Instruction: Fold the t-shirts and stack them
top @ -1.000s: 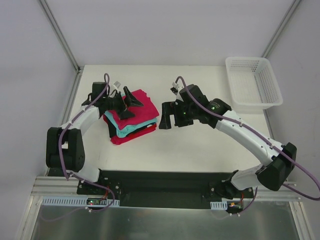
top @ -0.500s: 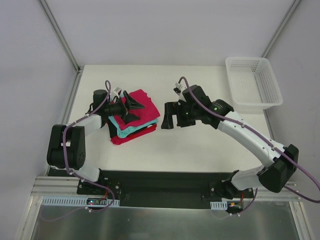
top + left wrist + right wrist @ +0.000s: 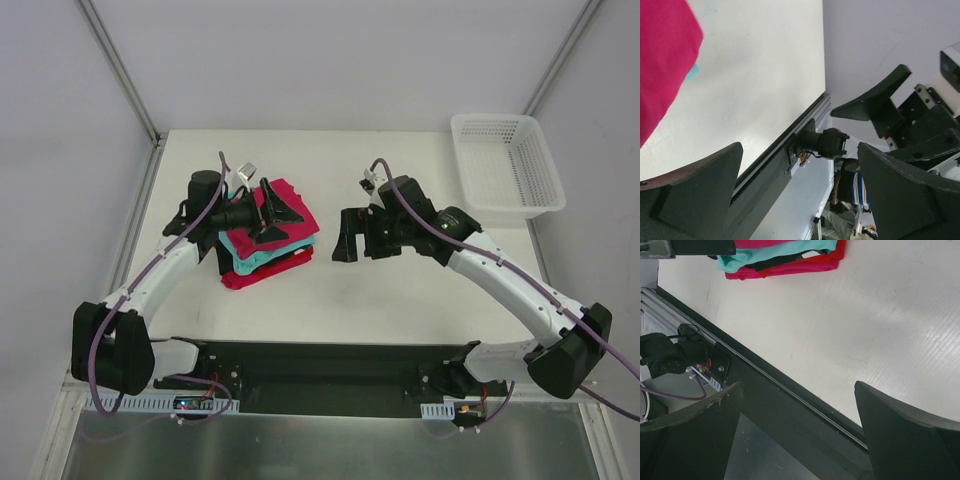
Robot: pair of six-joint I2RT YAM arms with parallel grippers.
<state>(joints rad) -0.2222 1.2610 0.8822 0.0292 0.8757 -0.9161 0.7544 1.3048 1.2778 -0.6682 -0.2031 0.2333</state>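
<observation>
- Left gripper (image 3: 274,217): fingers spread wide, nothing between them. Its wrist view shows bare table (image 3: 400,290) and the table's edge rail through the gap.
- Stack (image 3: 262,258) of folded t-shirts lies directly under this gripper as seen from above. Whether the fingers touch the cloth cannot be told.
- Stack order, top down: magenta shirt (image 3: 293,222), teal shirt (image 3: 243,247), dark shirt (image 3: 780,261), red shirt (image 3: 825,262), bottom magenta layer (image 3: 742,274).
- The teal shirt pokes out from under the magenta shirt on the side toward the left gripper's wrist.
- Left wrist view: a corner of the magenta shirt sits beyond one finger, clear of it, with a sliver of teal at its edge.
- Right gripper (image 3: 352,245): fingers also wide apart, empty, above bare table.
- The stack is off to this gripper's left, near but apart, with a strip of table between. In the right wrist view the stack's edge lies well ahead of the fingertips.
- Basket (image 3: 490,118): far off to the right gripper's right, at the table's far corner, well apart from both grippers.
</observation>
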